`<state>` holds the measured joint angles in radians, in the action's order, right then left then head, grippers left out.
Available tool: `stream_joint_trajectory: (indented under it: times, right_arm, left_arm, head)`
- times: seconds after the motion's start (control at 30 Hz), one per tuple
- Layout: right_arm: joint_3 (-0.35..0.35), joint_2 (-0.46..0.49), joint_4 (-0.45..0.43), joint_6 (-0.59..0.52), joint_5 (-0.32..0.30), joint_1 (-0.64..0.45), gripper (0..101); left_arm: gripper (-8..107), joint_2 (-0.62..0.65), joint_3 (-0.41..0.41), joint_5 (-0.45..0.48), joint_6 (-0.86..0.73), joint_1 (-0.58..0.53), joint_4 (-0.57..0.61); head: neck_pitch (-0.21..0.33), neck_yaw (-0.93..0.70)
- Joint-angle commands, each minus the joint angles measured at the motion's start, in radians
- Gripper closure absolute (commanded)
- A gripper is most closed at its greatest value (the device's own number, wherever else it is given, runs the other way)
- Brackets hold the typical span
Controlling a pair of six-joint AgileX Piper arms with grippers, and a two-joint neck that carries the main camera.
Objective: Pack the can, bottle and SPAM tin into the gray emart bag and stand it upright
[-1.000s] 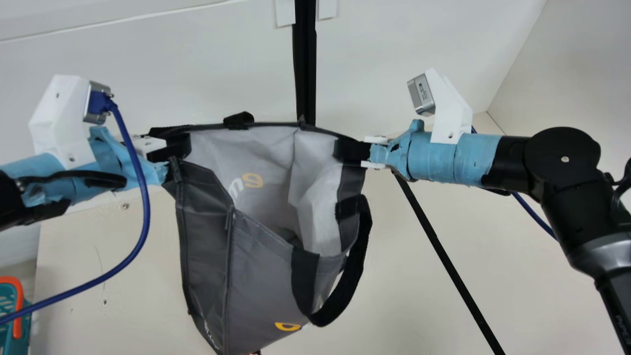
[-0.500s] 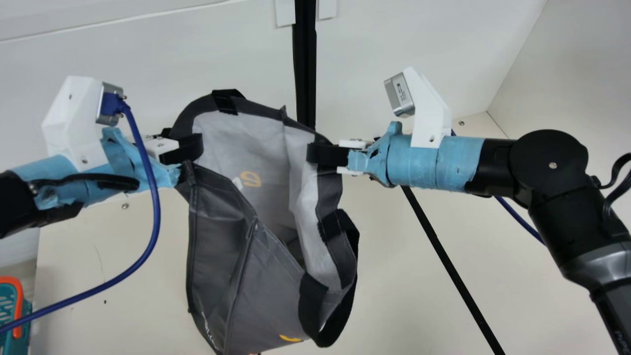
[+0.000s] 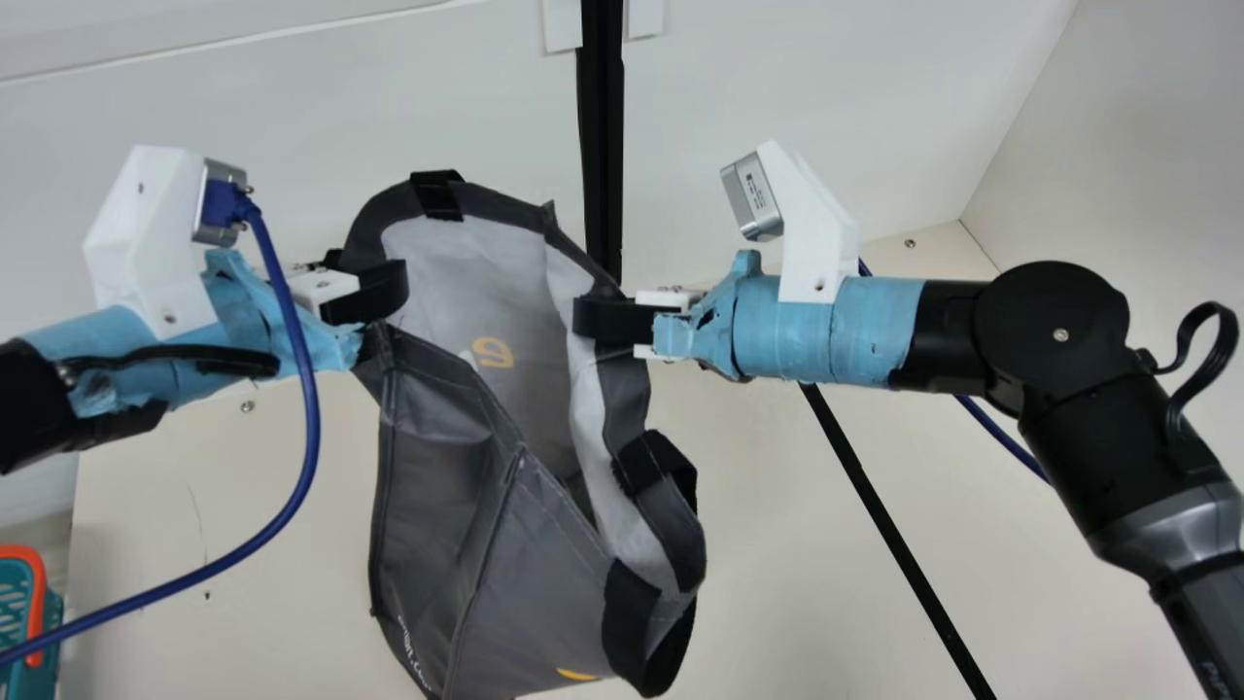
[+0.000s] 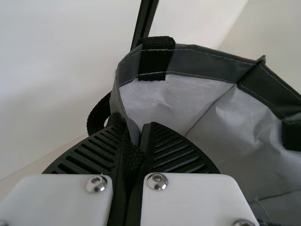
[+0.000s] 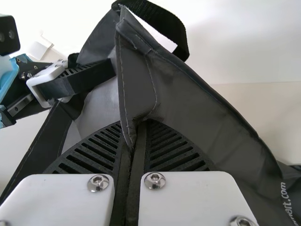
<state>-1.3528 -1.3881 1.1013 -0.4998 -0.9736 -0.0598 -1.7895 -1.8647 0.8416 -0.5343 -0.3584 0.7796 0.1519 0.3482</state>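
At the main view's lower left edge sits a teal and orange basket (image 3: 49, 622), with a blue cable (image 3: 309, 428) crossing in front of it and curving up to the camera (image 3: 222, 204) on the left arm's wrist. Next comes the left gripper (image 3: 379, 287), grasping the rim of the gray bag (image 3: 437, 496); in the left wrist view the cloth is pinched between its 2 ribbed fingers (image 4: 178, 153). The bag hangs between the 2 arms, its mouth open and its pale lining (image 3: 496, 292) showing, with the rim sagging and creased at the right. A black strap (image 3: 630, 617) loops at the lower right of the mouth. Behind the bag, a black post (image 3: 602, 126) runs up the white wall. The right gripper (image 3: 595, 317) is also clamped, grasping the rim at a folded edge between its 2 fingers. Farther right, a dark strip (image 3: 894, 525) slants across the cream surface, and the right arm (image 3: 1098, 428) bends down toward the lower right corner.
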Motion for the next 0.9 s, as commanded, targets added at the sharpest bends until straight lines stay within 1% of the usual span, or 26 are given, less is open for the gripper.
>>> stream_joint_trajectory:
  times: [0.0,0.43,0.87]
  right_arm:
    - [0.0,0.0,0.0,0.0,0.0,0.0,101]
    - [0.0,0.0,0.001,0.0,0.0,0.0,101]
    - [0.0,0.0,0.0,0.0,-0.001,0.0,101]
  left_arm:
    - [107,0.0,0.0,0.0,0.0,0.0,0.0]
    - [107,0.0,0.0,0.0,0.0,0.0,0.0]
    - [63,0.0,0.0,0.0,0.0,0.0,0.0]
  head:
    - [0.023,0.001]
    - [0.023,0.001]
    - [0.023,0.001]
